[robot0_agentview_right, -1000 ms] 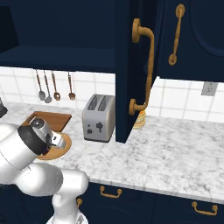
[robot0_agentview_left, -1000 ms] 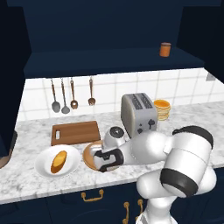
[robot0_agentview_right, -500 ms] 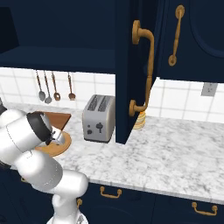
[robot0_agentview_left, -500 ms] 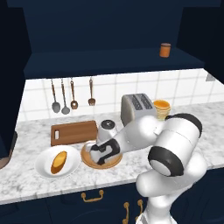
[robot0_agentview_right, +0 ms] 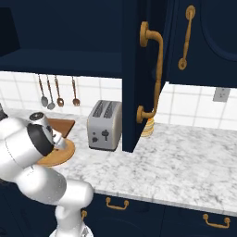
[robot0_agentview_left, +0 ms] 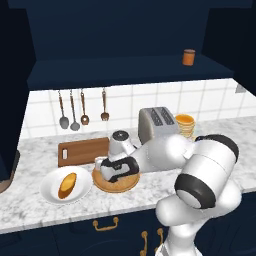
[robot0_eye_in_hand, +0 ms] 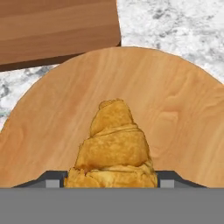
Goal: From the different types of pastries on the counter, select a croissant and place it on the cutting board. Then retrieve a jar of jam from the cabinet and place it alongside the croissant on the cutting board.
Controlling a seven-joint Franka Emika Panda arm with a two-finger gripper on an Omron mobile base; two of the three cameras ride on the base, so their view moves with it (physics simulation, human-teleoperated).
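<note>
Raised since a second ago, the gripper (robot0_agentview_left: 111, 169) now pinches the croissant (robot0_eye_in_hand: 113, 148) between its fingers, over the round wooden plate (robot0_eye_in_hand: 175, 113).

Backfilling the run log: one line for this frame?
stage: picking croissant | hand: low over round wooden plate, fingers either side of croissant | cutting board: bare | jam jar: on cabinet shelf

Kitchen: marbled counter (robot0_agentview_right: 185, 157), toaster (robot0_agentview_right: 104, 125), seemingly hanging utensils (robot0_agentview_left: 82, 107).
</note>
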